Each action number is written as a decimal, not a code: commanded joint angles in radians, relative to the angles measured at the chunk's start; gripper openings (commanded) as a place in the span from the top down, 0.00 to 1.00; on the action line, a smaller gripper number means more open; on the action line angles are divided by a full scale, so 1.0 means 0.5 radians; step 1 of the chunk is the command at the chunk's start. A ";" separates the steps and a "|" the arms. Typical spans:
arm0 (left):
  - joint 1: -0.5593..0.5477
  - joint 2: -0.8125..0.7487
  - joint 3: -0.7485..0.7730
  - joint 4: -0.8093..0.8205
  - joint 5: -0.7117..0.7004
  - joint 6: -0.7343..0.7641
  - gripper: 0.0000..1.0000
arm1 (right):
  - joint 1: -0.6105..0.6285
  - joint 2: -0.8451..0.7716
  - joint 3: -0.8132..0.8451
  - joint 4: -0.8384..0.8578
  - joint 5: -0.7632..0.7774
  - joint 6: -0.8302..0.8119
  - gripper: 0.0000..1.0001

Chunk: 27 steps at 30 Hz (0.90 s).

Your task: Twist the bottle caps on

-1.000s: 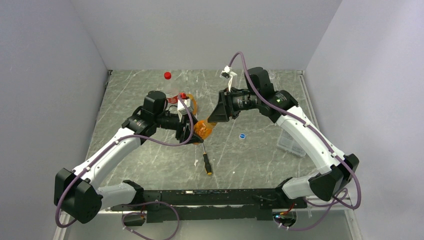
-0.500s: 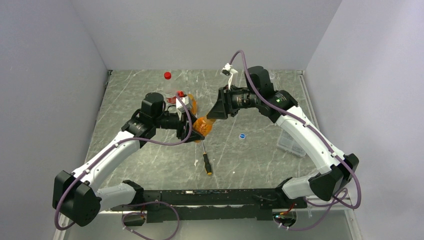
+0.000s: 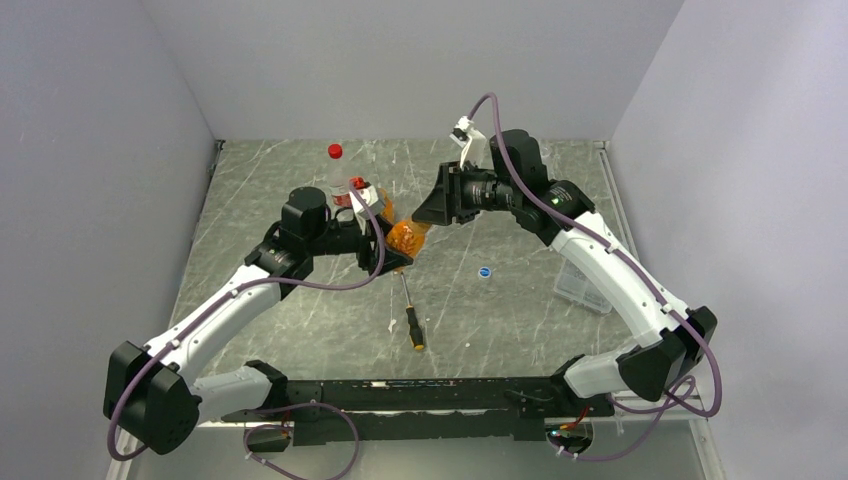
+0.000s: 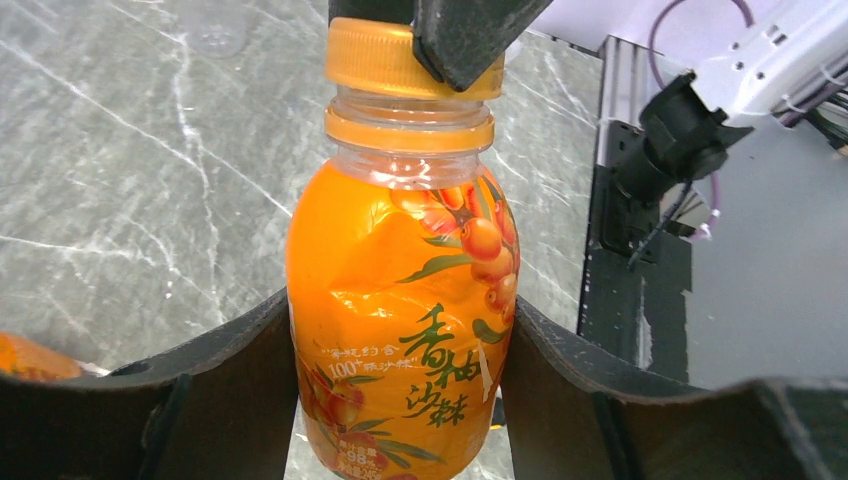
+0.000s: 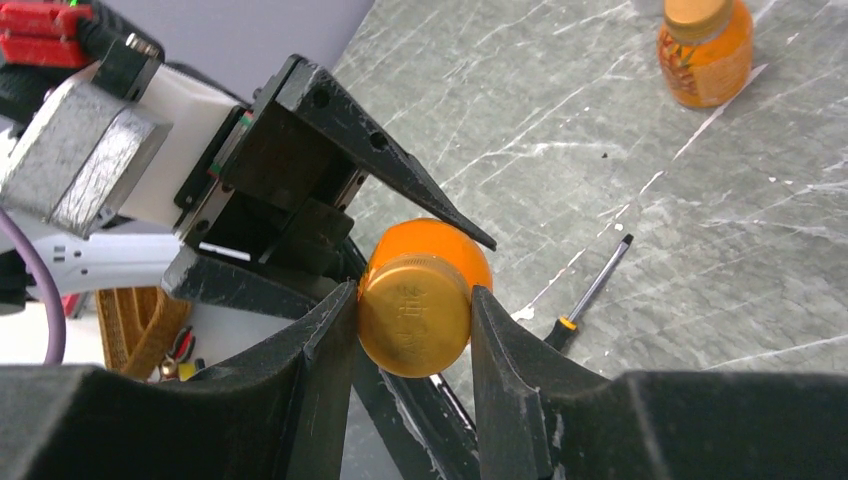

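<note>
The bottle (image 4: 395, 240) is gripped by the left hand (image 4: 398, 305). Its cap (image 5: 415, 318) is pinched by the right hand (image 5: 412, 294).

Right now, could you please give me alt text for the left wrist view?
An orange bottle sits clamped between the left fingers, while the right fingers pinch its orange cap at the top. A grey marbled table lies behind.

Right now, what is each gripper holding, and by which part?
The left gripper holds the orange bottle by its body, a finger on each side. The right gripper is clamped on that bottle's cap, pinching its rim.
</note>
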 commanded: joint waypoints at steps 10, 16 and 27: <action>-0.270 -0.047 0.141 0.382 -0.896 0.402 1.00 | 0.083 0.271 0.178 -0.380 0.167 0.415 0.77; -0.371 0.028 0.139 0.491 -1.100 0.505 1.00 | 0.083 0.350 0.150 -0.330 0.234 0.619 0.75; -0.411 0.134 0.103 0.548 -1.129 0.514 1.00 | 0.090 0.388 0.352 -0.454 0.431 0.641 0.56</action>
